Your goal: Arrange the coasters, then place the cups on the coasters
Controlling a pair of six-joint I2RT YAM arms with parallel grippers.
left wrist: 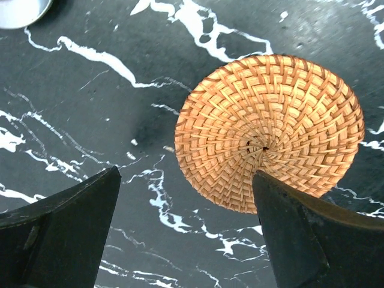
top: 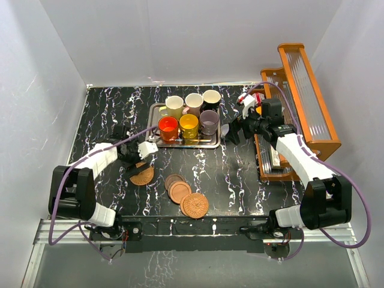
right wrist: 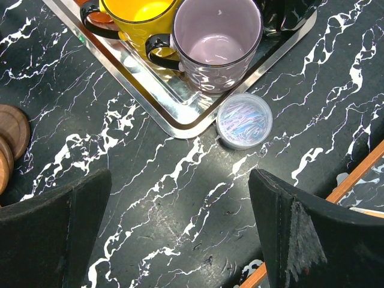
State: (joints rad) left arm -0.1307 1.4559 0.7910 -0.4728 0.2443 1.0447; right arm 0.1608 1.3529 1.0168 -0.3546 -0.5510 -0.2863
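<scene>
While the coasters are being laid out, my left hand hangs with its jaws wide apart over a wicker coaster, gripping nothing. That coaster lies flat on the black marbled worktop, closer to one finger than centred between the two. Seen from above, it sits alone at the left, apart from the other coasters, which overlap in a small heap near the front edge. Six cups stand together on a steel tray at the back, none on a coaster yet. My right hand hovers, jaws spread and empty, beside the tray's corner, near a small lidded jar. I judge that the arranging step is in hand. Next I would need to take one coaster off the heap, which calls for a low, flat pinch at its edge. Each coaster then needs room around it for a cup.
</scene>
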